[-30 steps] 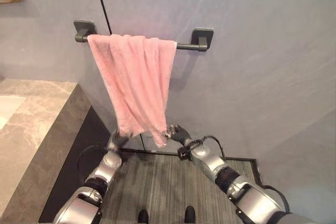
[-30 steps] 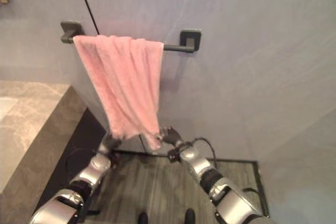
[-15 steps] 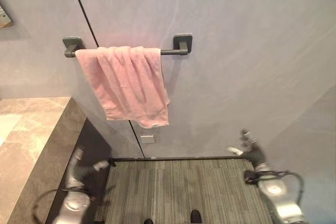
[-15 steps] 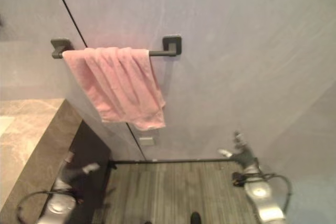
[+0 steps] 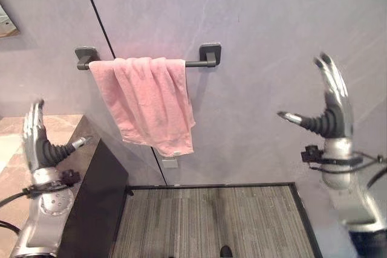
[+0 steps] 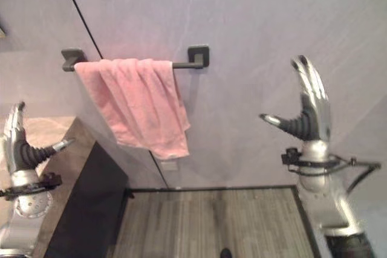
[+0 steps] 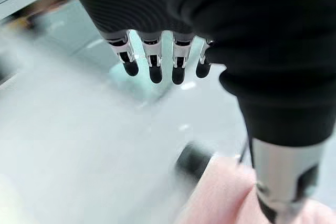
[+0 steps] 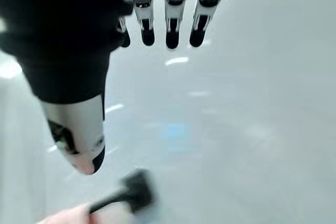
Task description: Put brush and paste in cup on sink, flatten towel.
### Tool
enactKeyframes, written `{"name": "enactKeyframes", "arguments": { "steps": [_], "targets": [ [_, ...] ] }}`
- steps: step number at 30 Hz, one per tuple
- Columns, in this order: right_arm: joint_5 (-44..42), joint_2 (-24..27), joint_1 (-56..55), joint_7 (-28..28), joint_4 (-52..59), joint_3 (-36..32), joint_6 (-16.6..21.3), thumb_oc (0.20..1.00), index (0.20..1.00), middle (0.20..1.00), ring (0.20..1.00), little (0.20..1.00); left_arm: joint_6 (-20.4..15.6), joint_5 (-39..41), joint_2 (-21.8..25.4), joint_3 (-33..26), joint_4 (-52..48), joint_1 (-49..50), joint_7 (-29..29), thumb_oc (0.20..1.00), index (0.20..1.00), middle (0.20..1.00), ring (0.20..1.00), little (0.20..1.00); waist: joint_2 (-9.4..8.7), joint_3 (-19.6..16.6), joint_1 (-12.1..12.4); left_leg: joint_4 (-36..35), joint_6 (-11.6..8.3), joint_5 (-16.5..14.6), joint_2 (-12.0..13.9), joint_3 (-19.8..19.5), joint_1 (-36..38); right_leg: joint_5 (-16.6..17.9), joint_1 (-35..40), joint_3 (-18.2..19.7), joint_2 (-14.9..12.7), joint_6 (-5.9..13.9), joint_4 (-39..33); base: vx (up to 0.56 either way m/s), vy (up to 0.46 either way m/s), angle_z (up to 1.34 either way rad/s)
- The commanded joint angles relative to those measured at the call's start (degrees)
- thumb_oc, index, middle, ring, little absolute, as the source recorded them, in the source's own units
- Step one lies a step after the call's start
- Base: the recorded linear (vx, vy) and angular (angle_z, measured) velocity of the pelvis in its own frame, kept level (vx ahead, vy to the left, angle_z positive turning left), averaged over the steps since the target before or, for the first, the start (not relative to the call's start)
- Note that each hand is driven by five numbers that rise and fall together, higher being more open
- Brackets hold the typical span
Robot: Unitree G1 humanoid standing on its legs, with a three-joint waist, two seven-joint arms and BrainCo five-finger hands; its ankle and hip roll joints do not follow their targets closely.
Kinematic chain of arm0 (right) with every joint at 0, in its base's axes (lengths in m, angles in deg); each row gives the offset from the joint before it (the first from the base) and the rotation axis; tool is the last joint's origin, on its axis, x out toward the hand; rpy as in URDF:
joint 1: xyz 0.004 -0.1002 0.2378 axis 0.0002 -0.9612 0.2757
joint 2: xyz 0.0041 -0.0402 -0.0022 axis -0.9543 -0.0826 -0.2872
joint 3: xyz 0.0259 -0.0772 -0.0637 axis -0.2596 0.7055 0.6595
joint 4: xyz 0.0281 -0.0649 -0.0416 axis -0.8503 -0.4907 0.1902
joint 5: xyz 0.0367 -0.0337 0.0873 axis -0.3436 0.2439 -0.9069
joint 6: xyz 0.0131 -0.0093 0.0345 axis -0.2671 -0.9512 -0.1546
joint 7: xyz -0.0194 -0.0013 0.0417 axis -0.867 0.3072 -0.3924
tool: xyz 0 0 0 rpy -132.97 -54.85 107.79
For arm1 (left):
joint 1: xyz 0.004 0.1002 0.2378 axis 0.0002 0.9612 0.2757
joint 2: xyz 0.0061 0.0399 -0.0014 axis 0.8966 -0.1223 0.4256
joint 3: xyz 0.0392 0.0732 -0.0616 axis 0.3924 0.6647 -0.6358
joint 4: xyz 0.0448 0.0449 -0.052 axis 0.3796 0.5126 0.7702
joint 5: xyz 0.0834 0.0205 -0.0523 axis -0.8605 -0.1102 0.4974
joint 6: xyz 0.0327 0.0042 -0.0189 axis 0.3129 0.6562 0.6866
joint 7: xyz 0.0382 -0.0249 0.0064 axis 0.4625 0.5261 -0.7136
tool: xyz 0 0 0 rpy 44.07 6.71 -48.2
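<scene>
The left robot hand (image 5: 37, 143) and the right robot hand (image 5: 329, 110) are both raised, fingers straight and spread wide, thumbs out, holding nothing; each stands well apart from the towel (image 5: 148, 104), one to either side of it. Judged from that, they are clear of the cloth either to let it hang free or to line up for a stroke down its face.

The towel is pink and hangs over the towel rail (image 5: 196, 63), bunched toward the rail's left end, so the right part of the rail is bare. It falls in several lengthwise folds instead of one flat sheet, and its lower edge runs slanted, with one corner hanging lower on the right. That bunching is why flattening seems unfinished: the cloth would need to be spread along the rail and its folds smoothed. Being soft and loose, it will likely slide on the rail if tugged from one side.

The rail is dark, fixed by two square mounts to a pale grey wall (image 5: 272, 22) with a thin dark seam running down it. At lower left a stone-topped bench (image 5: 66, 126) with a dark side panel meets the wall. The floor (image 5: 211, 219) below is grey, striped planking. Brush, paste and cup I cannot place from these views
</scene>
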Motion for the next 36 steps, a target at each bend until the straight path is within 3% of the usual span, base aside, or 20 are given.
{"name": "enactKeyframes", "arguments": {
  "steps": [1,5,15,23,36],
  "targets": [
    [0.01,-1.38,6.06,0.96,-0.24,4.33,1.61,1.000,1.000,1.000,1.000,1.000,-1.72,-6.46,8.70,-0.45,-3.08,-2.41,-2.24,1.000,1.000,1.000,1.000,1.000,-4.21,-2.27,1.42,0.96,0.10,-0.98,-1.00,1.17,0.00,-0.44,-1.31,3.49,-7.07,5.68,1.06,0.00,0.000,0.00],
    [1.86,0.52,16.99,4.03,-1.77,13.06,0.33,1.000,1.000,1.000,1.000,1.000,-1.85,-7.22,15.12,1.92,-1.41,-5.06,0.20,1.000,1.000,1.000,1.000,1.000,-4.43,-2.09,2.41,0.82,-0.03,-0.61,-1.01,0.94,-0.29,-0.28,-1.35,3.35,-7.11,5.49,0.96,-0.01,-0.002,0.01],
    [7.30,-4.03,39.90,11.31,-18.65,30.69,-5.36,1.000,1.000,1.000,1.000,1.000,1.42,-7.21,22.75,13.21,10.54,-17.69,6.76,1.000,1.000,1.000,1.000,1.000,-5.16,-0.55,4.43,0.58,-0.64,-0.22,-0.96,-0.54,-2.13,-0.16,-1.28,1.36,-7.44,5.36,0.29,0.00,-0.004,0.08],
    [5.90,-2.71,46.54,13.74,-23.07,34.07,-6.76,1.000,1.000,1.000,1.000,1.000,2.54,-5.14,25.53,18.28,16.94,-25.52,7.26,1.000,1.000,1.000,1.000,1.000,-5.67,0.17,4.35,0.56,-0.94,0.35,-0.95,-1.13,-4.28,0.28,-2.75,0.99,-7.47,5.45,0.10,0.00,0.000,0.07],
    [4.95,1.57,39.19,16.25,-17.26,28.68,-7.05,1.000,1.000,1.000,1.000,1.000,3.46,-6.05,24.40,15.46,14.97,-26.12,5.94,1.000,1.000,1.000,1.000,1.000,-4.96,0.01,2.60,0.56,-1.08,-0.23,-0.97,-0.96,-3.92,-0.67,-2.39,1.08,-7.57,5.32,0.54,0.04,0.011,0.00]
  ]
}}
